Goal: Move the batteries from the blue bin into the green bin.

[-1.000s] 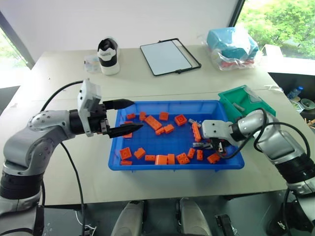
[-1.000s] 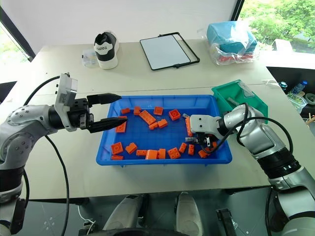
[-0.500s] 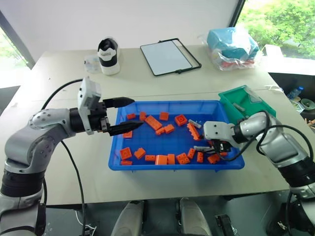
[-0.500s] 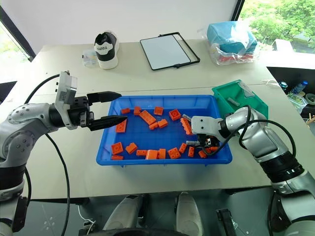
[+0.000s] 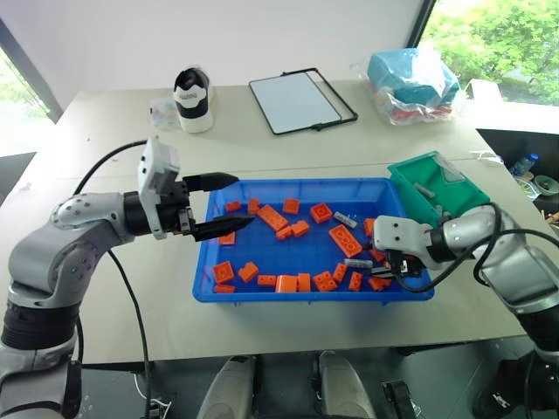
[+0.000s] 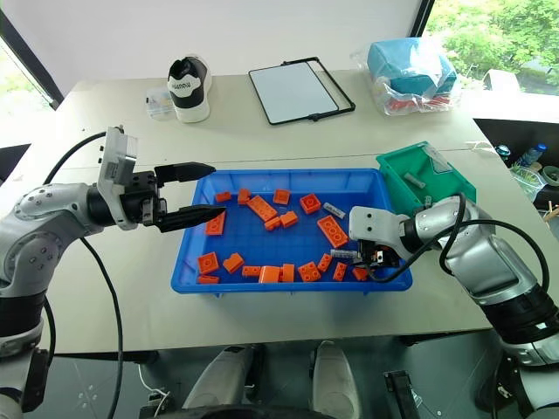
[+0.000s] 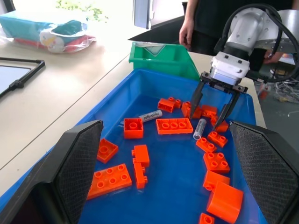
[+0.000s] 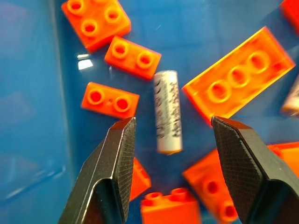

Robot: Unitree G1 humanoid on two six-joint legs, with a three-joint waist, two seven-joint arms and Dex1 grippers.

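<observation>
Silvery battery (image 8: 168, 111) lies untouched between the right gripper's (image 8: 172, 135) spread jaws.

Bright daylight from the windows, soft shadows, and blurred near pincer fingers.

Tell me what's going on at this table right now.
A two-armed robot is sorting batteries out of a blue bin full of orange bricks into a green bin. Its right hand hangs open just above one battery lying among the bricks, not gripping it. Another battery lies farther back in the blue bin, and at least one sits in the green bin. The left hand is open above the blue bin's left edge, holding nothing.
</observation>
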